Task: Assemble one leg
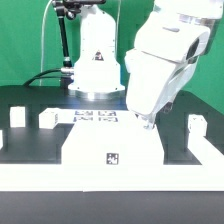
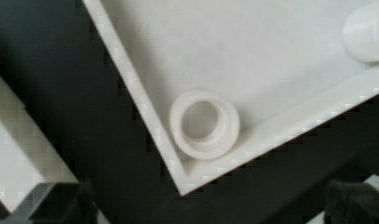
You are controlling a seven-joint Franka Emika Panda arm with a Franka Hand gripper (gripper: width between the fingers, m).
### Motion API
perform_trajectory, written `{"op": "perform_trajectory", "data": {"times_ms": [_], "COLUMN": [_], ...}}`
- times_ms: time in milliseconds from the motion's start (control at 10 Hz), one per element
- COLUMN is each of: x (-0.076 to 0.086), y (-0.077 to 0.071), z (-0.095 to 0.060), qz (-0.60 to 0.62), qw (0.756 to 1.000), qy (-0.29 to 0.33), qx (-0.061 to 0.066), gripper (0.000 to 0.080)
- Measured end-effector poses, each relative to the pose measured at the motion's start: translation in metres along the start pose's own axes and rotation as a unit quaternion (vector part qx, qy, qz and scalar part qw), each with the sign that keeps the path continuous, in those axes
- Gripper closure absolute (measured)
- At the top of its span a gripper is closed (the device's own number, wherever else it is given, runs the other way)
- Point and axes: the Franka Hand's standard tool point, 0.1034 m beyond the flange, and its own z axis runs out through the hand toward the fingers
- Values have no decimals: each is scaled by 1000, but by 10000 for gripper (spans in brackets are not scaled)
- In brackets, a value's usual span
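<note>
The pincer (image 1: 148,122) hangs spread wide and empty over a far corner of the large white panel (image 1: 110,148), seemingly to line up with its round socket (image 2: 204,125). The nearest leg (image 1: 197,124) stands untouched on the tabletop (image 1: 25,145), toward the exterior view's right.

Blurred, cropped end effector (image 2: 195,205) fingers (image 2: 35,205); panel (image 2: 257,80) cut off.

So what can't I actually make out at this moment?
Exterior view: gripper fingertips small and blurred against the white panel.
Exterior view: marker board tags too small, part covered by the arm.
Exterior view: leg at that view's right too small for detail.
Wrist view: panel cut off by picture edges; fingers blurred.
</note>
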Motion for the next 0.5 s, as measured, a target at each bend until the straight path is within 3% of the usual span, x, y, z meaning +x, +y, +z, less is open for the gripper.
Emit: {"op": "perform_trajectory", "data": {"times_ms": [500], "x": [0], "y": [0], "z": [0], "qz": [0], "qw": [1000], "qy": [0], "qx": [0], "gripper": [150]}}
